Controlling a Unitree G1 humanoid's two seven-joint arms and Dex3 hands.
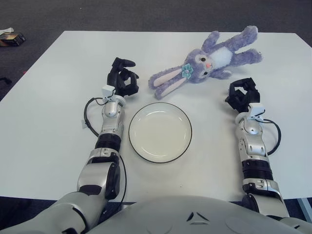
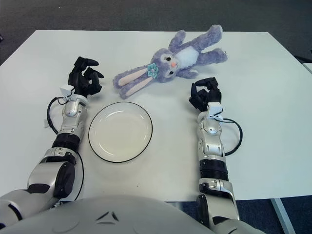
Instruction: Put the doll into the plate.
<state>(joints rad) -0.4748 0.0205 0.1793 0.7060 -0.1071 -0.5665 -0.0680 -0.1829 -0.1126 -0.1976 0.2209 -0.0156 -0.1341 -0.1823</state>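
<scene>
A round cream plate with a thin black rim [image 1: 187, 119] sits empty on the white table [image 1: 44, 97]. The purple plush rabbit doll with long pink-lined ears [image 1: 209, 59] lies flat beyond the plate, toward its far right, apart from it. The left hand [image 1: 122, 80] shows at the plate's far left, fingers loosely curled, holding nothing. The right hand [image 1: 243, 95] shows right of the plate, just below the doll, fingers curled and empty.

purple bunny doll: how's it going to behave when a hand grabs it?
The doll looks plush with long ears and splayed limbs, so probably floppy and light, drooping from any single grasp point. Fuzzy fabric should grip well. Lying flat, it is unlikely to roll.
</scene>
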